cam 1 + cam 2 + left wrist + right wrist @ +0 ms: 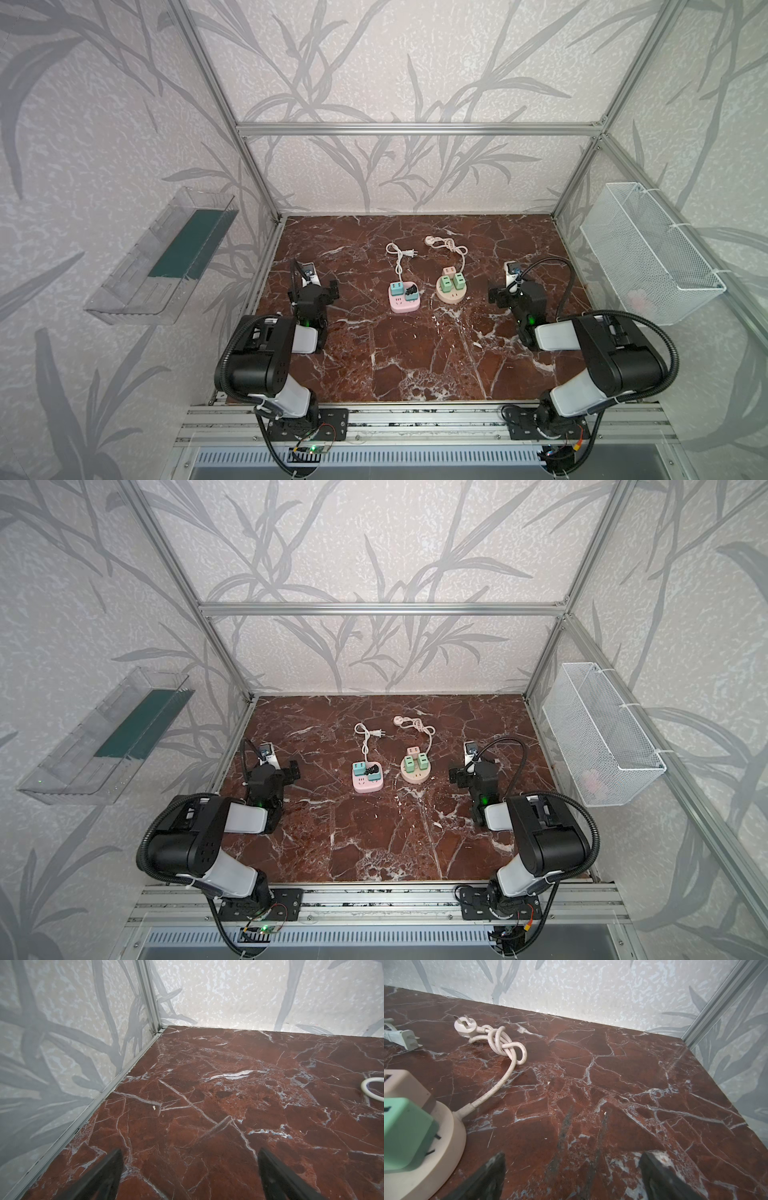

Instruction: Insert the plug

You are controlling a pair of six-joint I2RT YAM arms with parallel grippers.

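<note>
1. Currently the white two-pin plug (410, 252) and the beige round three-pin plug (464, 1026) lie loose on the red-brown marble table (415, 353), free for grasping.
2. At either side, the left tool (189, 1153) and the right tool (572, 1155) hover with jaws wide apart and empty, likely poised to pick.

Both top views are looking steeply down from high over the front rail (415, 419), covering the whole marble table (415, 353). Left wrist cam is riding low, facing the table's back-left corner, catching only a white cord loop (363, 1085). Right wrist cam is riding low too, facing back-right, sharing the beige round strip (452, 1147) and its coiled plug (464, 1026) with both top views.
</note>
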